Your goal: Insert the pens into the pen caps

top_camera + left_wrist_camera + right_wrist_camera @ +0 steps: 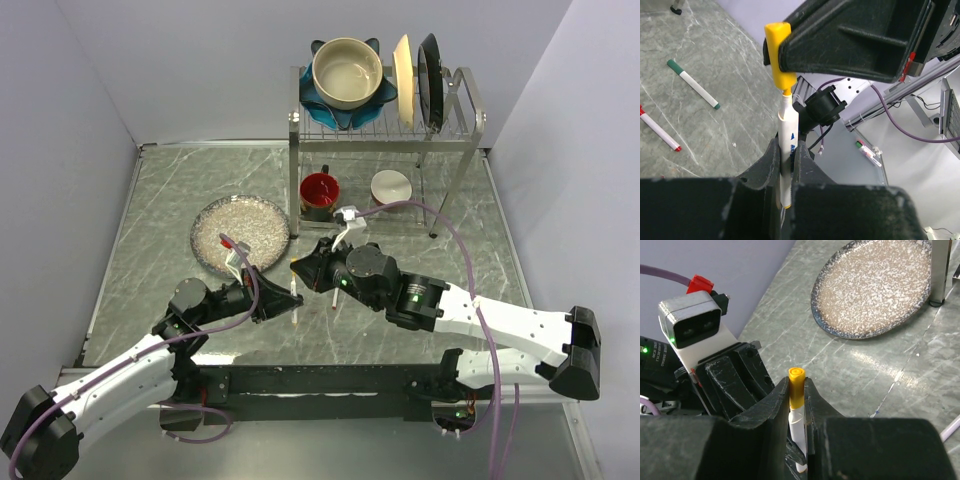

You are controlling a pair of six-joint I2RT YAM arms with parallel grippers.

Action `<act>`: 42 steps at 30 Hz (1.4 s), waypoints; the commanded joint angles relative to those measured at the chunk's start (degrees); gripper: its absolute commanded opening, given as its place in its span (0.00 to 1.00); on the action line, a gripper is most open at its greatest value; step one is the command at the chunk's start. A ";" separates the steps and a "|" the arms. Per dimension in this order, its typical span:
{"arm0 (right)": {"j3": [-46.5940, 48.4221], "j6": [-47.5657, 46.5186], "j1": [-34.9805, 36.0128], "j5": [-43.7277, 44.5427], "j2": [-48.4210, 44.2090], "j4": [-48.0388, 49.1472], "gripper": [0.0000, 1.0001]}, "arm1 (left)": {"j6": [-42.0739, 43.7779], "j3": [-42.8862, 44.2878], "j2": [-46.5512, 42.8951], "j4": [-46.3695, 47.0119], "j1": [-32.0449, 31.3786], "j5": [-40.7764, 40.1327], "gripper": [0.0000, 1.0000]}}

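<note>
- Landmark: speckled plate (pixel 258 220). Both arms meet just off its near-right rim, above the tabletop, so all the work is there.
- R gripper (pixel 799 390): comes at the meeting point from the side away from the plate. Fingers are narrow and clamped on the yellow cap, which pokes out above the pads.
- L gripper (pixel 788 159): comes from the near side of the plate. Fingers are pinched tight on the yellow pen's barrel, roughly mid-length.
- Neither arm is "nearer" as such, since each already has its half. The 2 grippers face each other, almost touching.
- yellow pen (pixel 788 132): white barrel w/ dark print and a yellow end, tip pointing away from the L gripper, straight at the cap. Its long axis runs gripper to gripper.
- green pen (pixel 693 84) & red pen (pixel 660 131): both flat on the tabletop, well apart from the held one. The plate isn't in that wrist view, so I can't place them vs the plate. Can't tell if they're capped.
- yellow cap (pixel 778 52): short yellow tube, open mouth toward the pen. Its axis looks in line w/ the barrel, maybe a hair tilted.
- Key relation: the pen's thin yellow neck sits right at the cap mouth, w/ a sliver of neck showing between cap and white barrel. I judge it started but not fully seated.
- Next, imo: a straight push along the shared axis. Any sideways drift risks cocking the cap or sliding the barrel in the L pads.
</note>
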 commanded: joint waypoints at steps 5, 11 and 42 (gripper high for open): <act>1.27 -0.54 2.19 2.80 -0.55 -0.88 0.00 | 1.22 2.25 -0.18 0.98 -0.28 -1.57 0.01; 0.82 2.44 4.73 7.10 0.59 -4.65 0.00 | 1.31 2.25 -0.35 0.81 -0.28 -2.53 0.01; 3.98 4.83 16.43 18.80 -1.25 -5.10 0.59 | 8.25 7.61 -8.78 -12.11 -0.28 1.33 0.01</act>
